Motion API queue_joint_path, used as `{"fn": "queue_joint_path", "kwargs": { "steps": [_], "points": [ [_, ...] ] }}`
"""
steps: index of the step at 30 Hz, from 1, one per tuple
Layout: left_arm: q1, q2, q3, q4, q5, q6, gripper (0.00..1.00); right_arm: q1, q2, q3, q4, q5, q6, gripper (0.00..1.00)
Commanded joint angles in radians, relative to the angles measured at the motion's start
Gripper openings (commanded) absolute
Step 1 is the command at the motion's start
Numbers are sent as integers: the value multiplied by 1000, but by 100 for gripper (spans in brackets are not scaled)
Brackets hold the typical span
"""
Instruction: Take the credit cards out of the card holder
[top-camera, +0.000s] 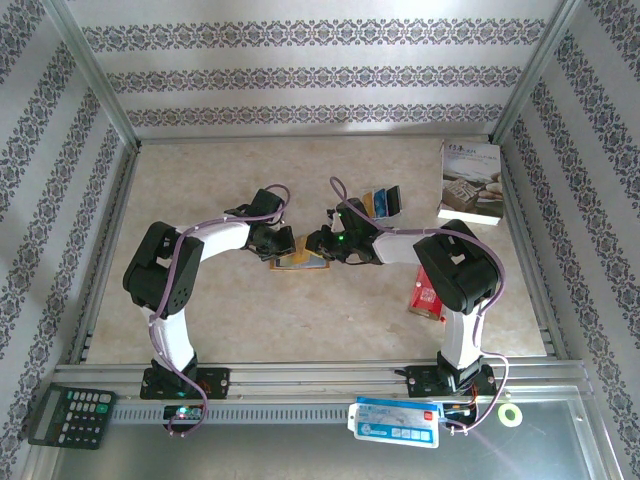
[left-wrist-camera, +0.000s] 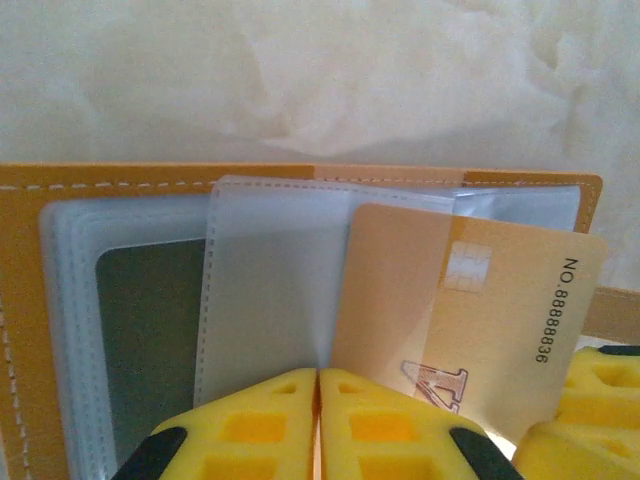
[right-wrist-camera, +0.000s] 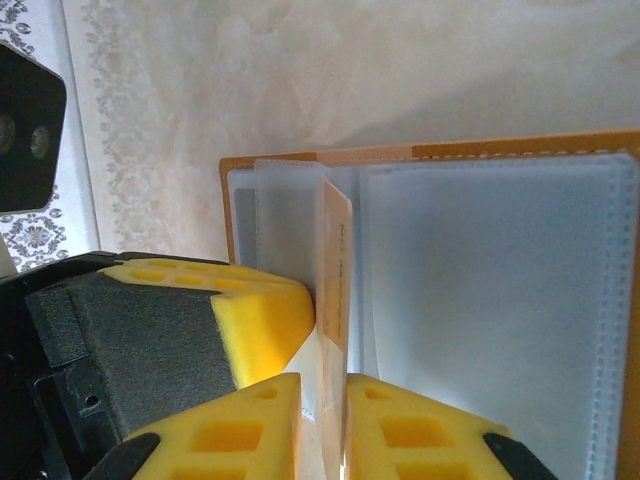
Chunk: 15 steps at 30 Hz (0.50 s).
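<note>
Card holder (left-wrist-camera: 120, 176) held open: clear sleeve (left-wrist-camera: 270, 290) clamped by left end effector (left-wrist-camera: 318, 400) as anchor. Gold card (left-wrist-camera: 500, 310), partly out, between still-open fingers of right end effector (right-wrist-camera: 323, 410) for withdrawal.

The beige marbled worktop (top-camera: 200, 180) carries the open card holder (top-camera: 298, 262) in its middle. A few cards (top-camera: 383, 203) lie in a row behind it. A white book (top-camera: 470, 182) lies far right, and a red packet (top-camera: 428, 297) near the right edge.

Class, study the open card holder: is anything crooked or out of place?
Yes. An orange card sits tilted, partway out of its clear sleeve in the card holder, off-square to the straight pocket edges. The right gripper's still-open fingers are around its edge.
</note>
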Motion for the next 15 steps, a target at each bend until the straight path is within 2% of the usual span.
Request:
{"fn": "queue_joint_path", "kwargs": {
  "steps": [1, 9, 15],
  "points": [
    [-12, -9, -31, -11, -24, -1, 10, 6, 12, 4, -2, 19, 7, 17],
    [-12, -47, -28, -8, -25, -7, 11, -4, -5, 4, -26, 33, 8, 5],
    [-10, -105, -29, -22, -49, -1, 13, -38, -101, -33, -91, 82, -56, 1]
  ]
}}
